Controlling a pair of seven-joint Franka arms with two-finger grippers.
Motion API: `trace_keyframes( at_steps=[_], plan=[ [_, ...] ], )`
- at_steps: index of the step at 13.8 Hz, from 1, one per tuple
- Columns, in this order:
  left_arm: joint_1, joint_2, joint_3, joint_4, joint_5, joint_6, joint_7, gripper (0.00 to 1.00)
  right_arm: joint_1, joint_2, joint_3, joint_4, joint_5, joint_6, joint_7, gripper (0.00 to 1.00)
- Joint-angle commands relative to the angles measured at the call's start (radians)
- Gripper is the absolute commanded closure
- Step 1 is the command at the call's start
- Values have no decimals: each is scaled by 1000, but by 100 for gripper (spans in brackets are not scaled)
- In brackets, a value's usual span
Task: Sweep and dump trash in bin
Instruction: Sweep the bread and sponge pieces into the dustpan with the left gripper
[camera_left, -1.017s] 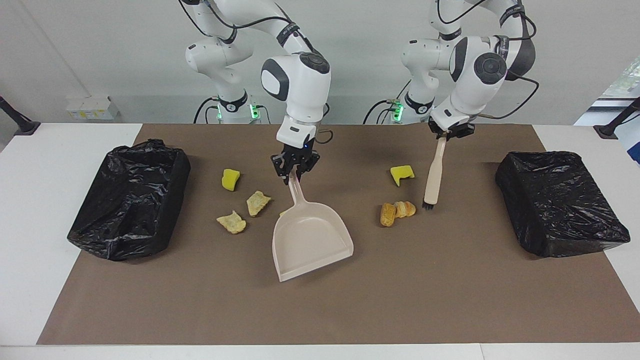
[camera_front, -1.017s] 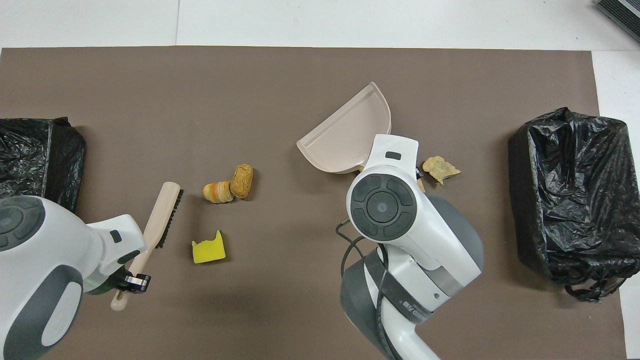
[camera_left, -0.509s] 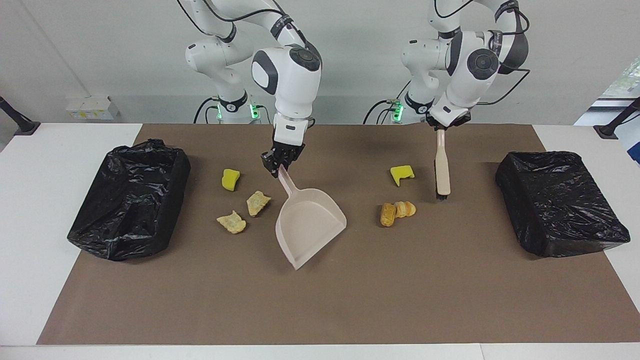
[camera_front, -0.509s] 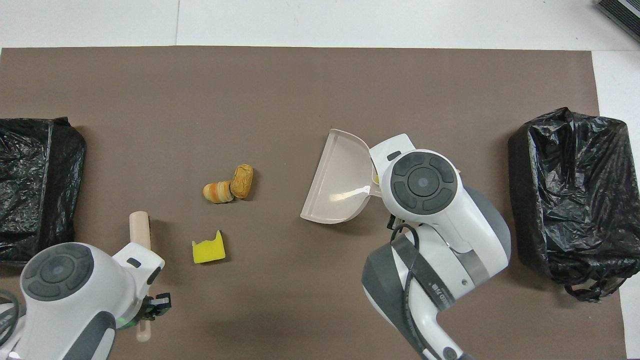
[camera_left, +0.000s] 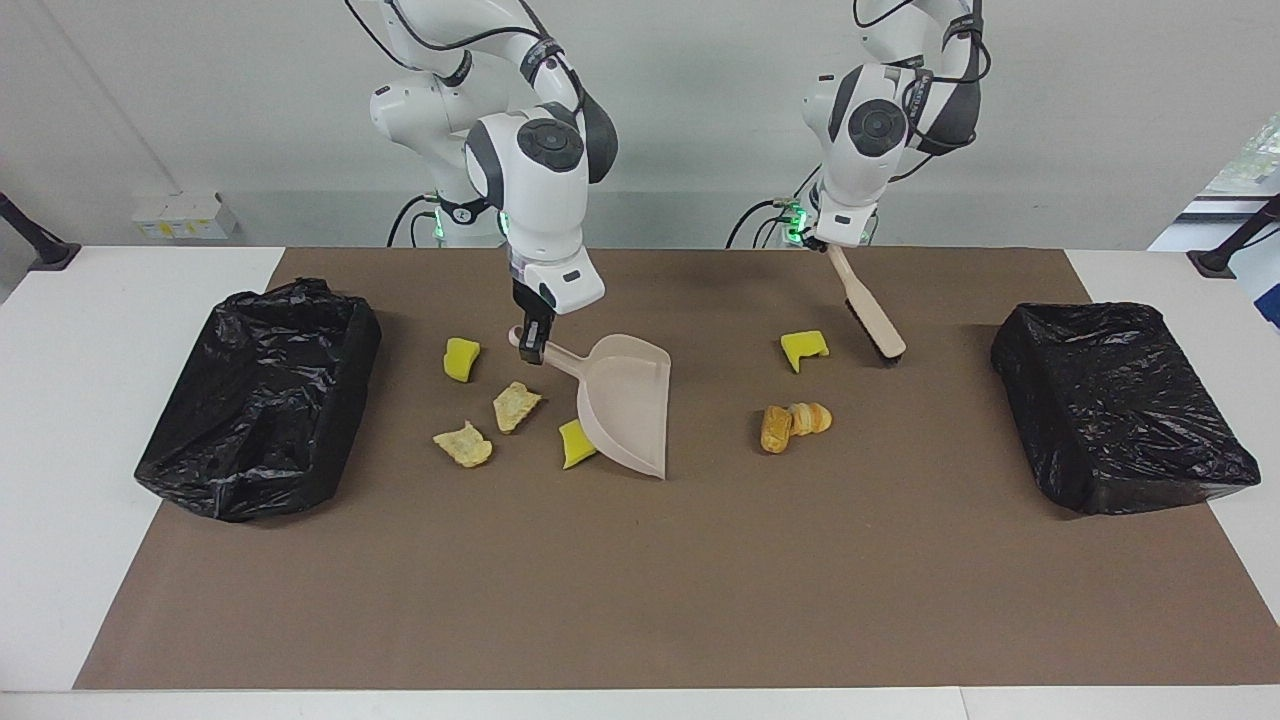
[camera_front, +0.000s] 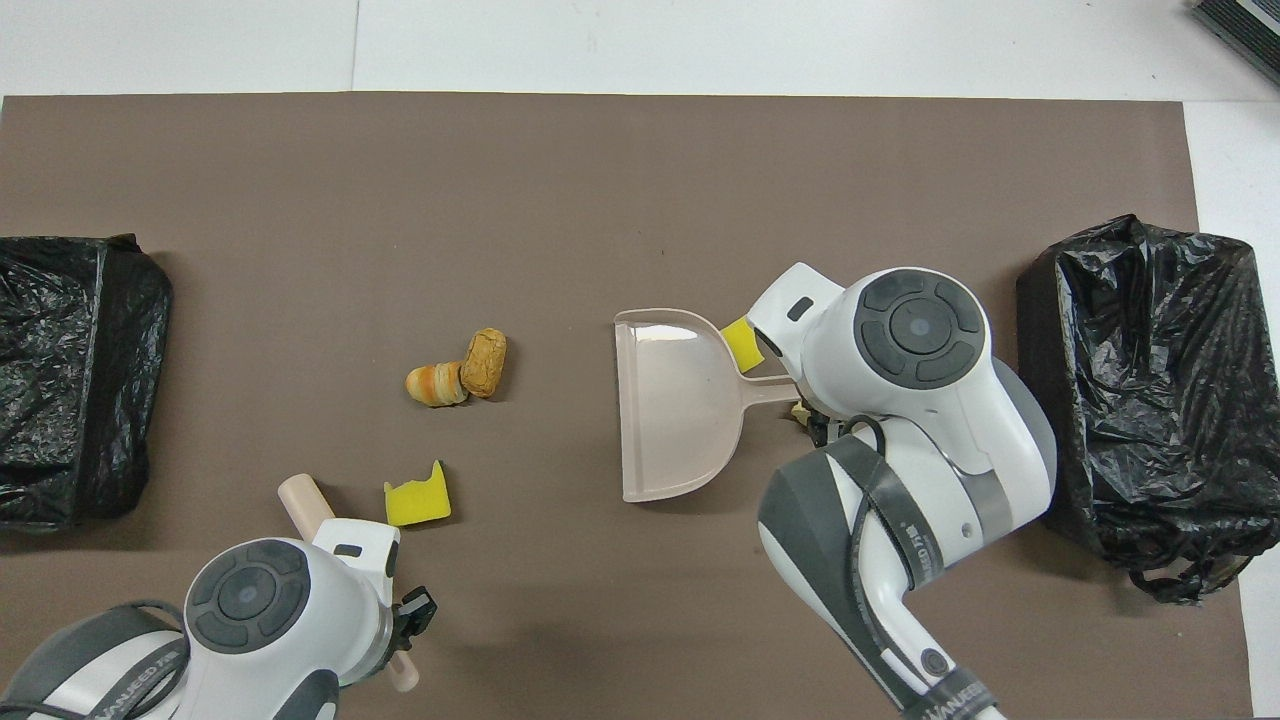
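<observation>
- Beige dustpan (camera_left: 625, 400) is held by its handle in the right gripper (camera_left: 531, 345), fingers clamped narrow on the handle. Pan is empty. Its mouth faces the left arm's end of the bench (camera_left: 60, 480), toward 3 o'clock in the facing view.
- Left gripper (camera_left: 832, 243) has its fingers closed on the handle of the brush (camera_left: 868, 315). The brush slants down, bristle end low over the brown mat (camera_left: 700, 600).
- Trash, facing-view clock readings:
- notched yellow sponge (camera_left: 804, 349) just beside the brush head, at its 9 o'clock;
- bread pair (camera_left: 795, 422) at the pan's 3 o'clock, apart from it;
- yellow chunk (camera_left: 575, 443) touching the pan's back wall at 7 o'clock;
- two tan scraps (camera_left: 516, 406) (camera_left: 463, 444) and a round yellow sponge (camera_left: 461, 359) out at the pan's 9 o'clock.
- Black-bagged bins (camera_left: 260, 400) (camera_left: 1120, 405) sit at either end; nothing is seen dumped in them.
- Judged step: tools are in hand and being lined up; sweeping has not yet collected anything.
- Next move calls for the pan's lip flat on the mat, and the brush set down at the 3 o'clock side of the notched sponge and bread pair, then drawn toward 9 o'clock into the mouth.
- Pieces at the pan's back will need the pan turned or moved.
</observation>
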Motion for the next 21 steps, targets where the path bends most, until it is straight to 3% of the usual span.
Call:
trace_keyframes(
  at_steps=[1, 3, 6, 11, 18, 21],
  plan=[
    [-34, 38, 14, -4, -48, 96, -111, 100, -1, 38, 10, 0, 27, 57, -36, 100],
    [-32, 75, 14, 13, -54, 159, -111, 100, -1, 55, 11, 0, 32, 97, -20, 100],
    [-32, 187, 16, 57, -58, 260, -82, 100, -2, 80, 11, -2, 33, 151, 70, 100],
    [21, 297, 22, 192, -58, 267, 104, 100, -1, 80, 11, -3, 98, 134, 151, 100],
    [40, 304, 22, 203, -56, 251, 528, 100, 2, 72, 11, -11, 99, 130, 216, 100],
    [29, 305, 21, 212, -56, 247, 540, 100, 10, 72, 11, -11, 99, 130, 224, 100]
  ],
)
